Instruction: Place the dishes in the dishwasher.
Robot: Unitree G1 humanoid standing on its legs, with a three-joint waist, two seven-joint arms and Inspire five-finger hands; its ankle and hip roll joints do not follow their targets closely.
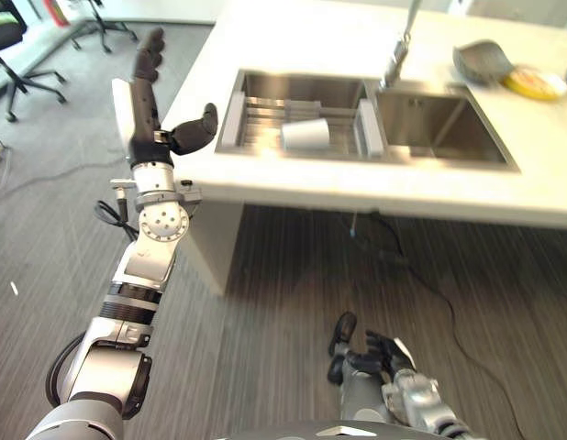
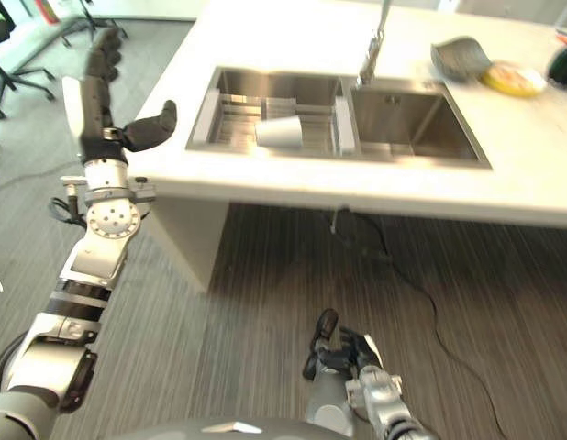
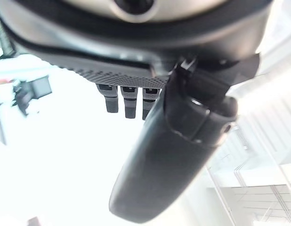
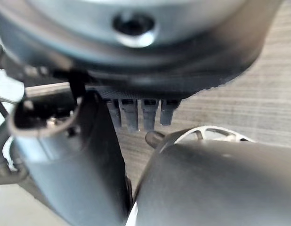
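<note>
A white cup (image 1: 305, 134) lies on its side on a metal rack in the left basin of the sink (image 1: 449, 158). On the counter at the far right lie a grey dish (image 1: 483, 60) and a yellow plate (image 1: 535, 83). My left hand (image 1: 141, 87) is raised beside the counter's left corner, open, fingers straight up and thumb (image 3: 169, 155) pointing towards the sink; it holds nothing. My right hand (image 1: 375, 353) hangs low over the floor in front of the counter, fingers relaxed and empty.
The white counter (image 1: 293, 188) runs across the view with a faucet (image 1: 400, 46) between the basins. A dark object (image 2: 563, 64) sits at the counter's far right edge. An office chair (image 1: 13, 55) stands at the far left on the grey floor.
</note>
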